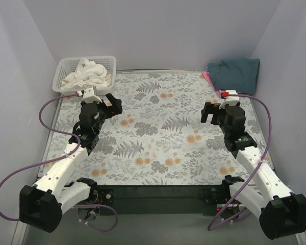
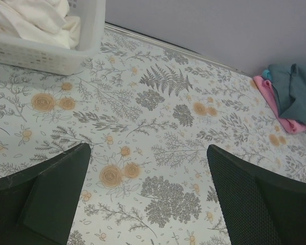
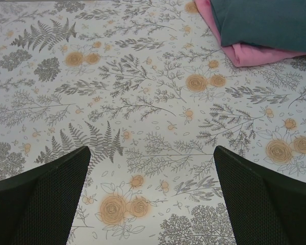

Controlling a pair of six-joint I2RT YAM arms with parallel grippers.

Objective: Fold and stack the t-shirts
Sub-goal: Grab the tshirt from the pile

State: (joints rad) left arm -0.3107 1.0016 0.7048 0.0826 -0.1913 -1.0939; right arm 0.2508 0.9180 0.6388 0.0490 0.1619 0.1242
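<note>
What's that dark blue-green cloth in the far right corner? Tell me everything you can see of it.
It is a dark teal tee, soft matte cotton by its look, folded into a rough rectangle with puffy, rounded edges and a few creases. It lies at the far right corner of the flowered table, on top of a pink tee whose edge peeks out along its left and near sides. Its sleeves and collar are hidden.

Top camera high, looking down; wrist cameras low, both seeing teal t-shirt [image 3: 265, 23].
</note>
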